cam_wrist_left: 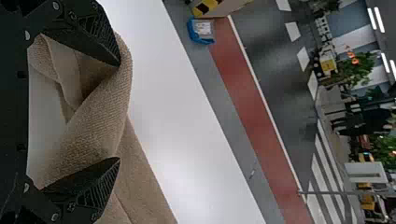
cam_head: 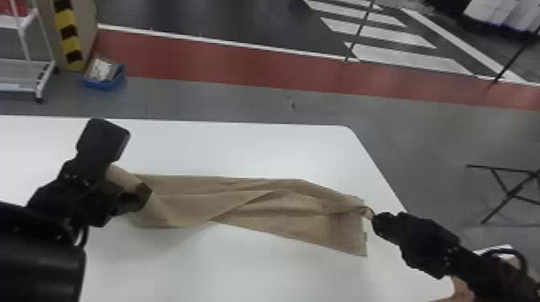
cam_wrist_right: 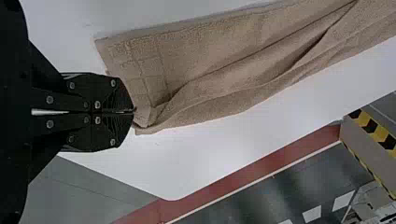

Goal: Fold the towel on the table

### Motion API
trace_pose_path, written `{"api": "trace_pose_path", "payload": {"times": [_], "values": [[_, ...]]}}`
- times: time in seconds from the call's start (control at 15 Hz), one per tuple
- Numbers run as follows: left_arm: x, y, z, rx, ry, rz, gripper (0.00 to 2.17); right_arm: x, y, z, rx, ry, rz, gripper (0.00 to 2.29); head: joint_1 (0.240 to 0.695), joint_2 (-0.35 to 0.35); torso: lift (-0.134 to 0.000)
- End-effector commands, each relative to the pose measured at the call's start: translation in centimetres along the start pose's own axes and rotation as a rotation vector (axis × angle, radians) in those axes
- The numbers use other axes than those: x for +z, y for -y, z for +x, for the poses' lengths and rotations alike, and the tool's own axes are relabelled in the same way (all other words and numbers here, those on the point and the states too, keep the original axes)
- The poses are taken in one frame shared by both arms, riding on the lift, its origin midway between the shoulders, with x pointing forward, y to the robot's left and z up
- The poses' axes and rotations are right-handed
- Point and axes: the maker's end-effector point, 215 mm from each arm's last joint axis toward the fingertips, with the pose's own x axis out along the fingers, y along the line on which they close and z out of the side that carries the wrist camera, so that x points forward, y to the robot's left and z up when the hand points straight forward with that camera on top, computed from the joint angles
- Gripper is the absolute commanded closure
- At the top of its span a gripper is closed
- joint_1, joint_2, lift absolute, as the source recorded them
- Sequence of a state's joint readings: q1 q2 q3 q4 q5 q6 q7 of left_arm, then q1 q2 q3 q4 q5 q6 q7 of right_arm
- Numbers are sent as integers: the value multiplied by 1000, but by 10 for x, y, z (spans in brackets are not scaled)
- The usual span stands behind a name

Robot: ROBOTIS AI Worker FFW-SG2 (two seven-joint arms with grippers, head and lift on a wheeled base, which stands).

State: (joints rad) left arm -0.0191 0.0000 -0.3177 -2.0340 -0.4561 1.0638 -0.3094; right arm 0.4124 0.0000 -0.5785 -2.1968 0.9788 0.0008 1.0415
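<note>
Black left gripper [cam_head: 123, 172]: spread around tan cloth towel [cam_head: 257, 205]
Black right gripper [cam_head: 374, 220]: clenching towel's corner
Beyond white table [cam_head: 241, 148]: blue bin [cam_head: 100, 84]

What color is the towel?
The towel is plain light brown, like sand. It shows best in the right wrist view.

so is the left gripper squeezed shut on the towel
No, the left gripper has its fingers spread wide apart, with the towel showing between them.
</note>
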Motion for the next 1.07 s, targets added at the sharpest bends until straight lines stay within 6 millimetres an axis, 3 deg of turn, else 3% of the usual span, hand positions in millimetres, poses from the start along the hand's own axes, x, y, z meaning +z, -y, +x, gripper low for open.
{"api": "trace_pose_path", "payload": {"times": [0.0,0.2,0.33,0.53,0.6,0.8,1.0], "values": [[-40,-9,-2,-11,-104,-56,174,0,-3,1,6,0,3,1946,695,-350,-125],[-55,1,-17,-121,-141,-104,171,3,-4,2,9,6,1,1946,695,-350,-125],[-49,9,-31,-151,-110,-113,171,2,-5,2,11,3,4,1946,695,-350,-125],[-23,11,-56,-179,-35,-123,171,0,-6,1,11,1,5,1946,695,-350,-125],[-25,16,-69,-199,-32,-140,174,-2,-5,0,10,-1,6,1946,695,-350,-125],[-49,56,-93,-273,-63,-156,211,-4,-7,2,12,-2,11,1946,695,-350,-125],[-67,108,-93,-350,-104,-113,340,2,-9,4,18,8,8,1946,695,-350,-125]]}}
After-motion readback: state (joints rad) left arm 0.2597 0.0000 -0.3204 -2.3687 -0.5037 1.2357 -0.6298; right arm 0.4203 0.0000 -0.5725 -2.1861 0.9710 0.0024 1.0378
